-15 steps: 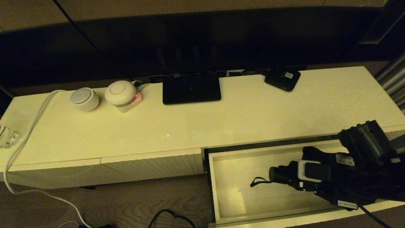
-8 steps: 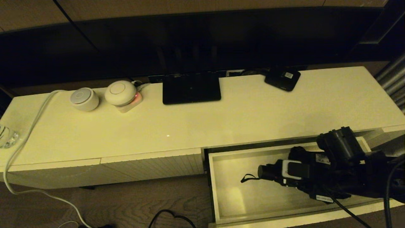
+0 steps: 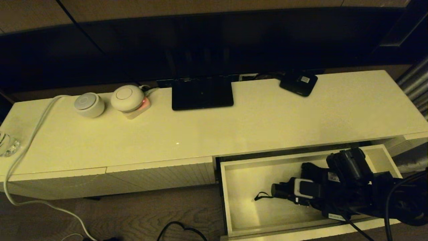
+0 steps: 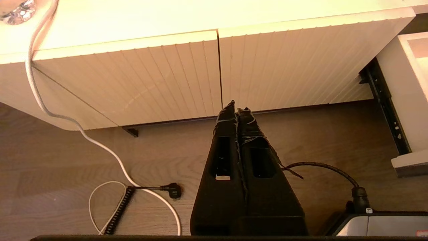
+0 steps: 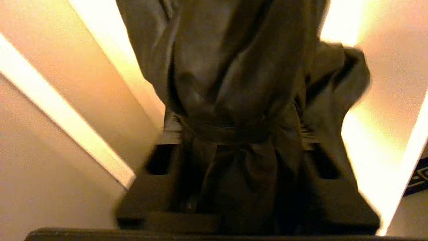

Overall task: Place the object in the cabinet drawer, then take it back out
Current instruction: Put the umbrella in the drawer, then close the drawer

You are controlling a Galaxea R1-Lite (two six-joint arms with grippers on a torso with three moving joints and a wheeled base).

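Observation:
The black folding umbrella [image 3: 280,190] is inside the open cabinet drawer [image 3: 267,160], low over its floor, with the handle pointing left and the wrist loop [image 3: 262,195] trailing. My right gripper [image 3: 307,190] reaches in from the right and is shut on it. In the right wrist view the bunchy fabric [image 5: 234,83] fills the space between the fingers [image 5: 160,160] of that gripper [image 5: 239,140]. My left gripper [image 4: 236,107] hangs shut and empty over the floor, before the closed ribbed fronts.
On the cabinet top sit a flat black stand [image 3: 202,93], a small black box [image 3: 298,82], two white round devices [image 3: 89,104] and a white cable [image 3: 33,134]. Closed ribbed fronts [image 3: 160,177] lie left of the drawer. Cables [image 4: 147,189] lie on the floor.
My right gripper has carried the umbrella leftward and down, deeper into the open drawer. The drawer itself has not moved.

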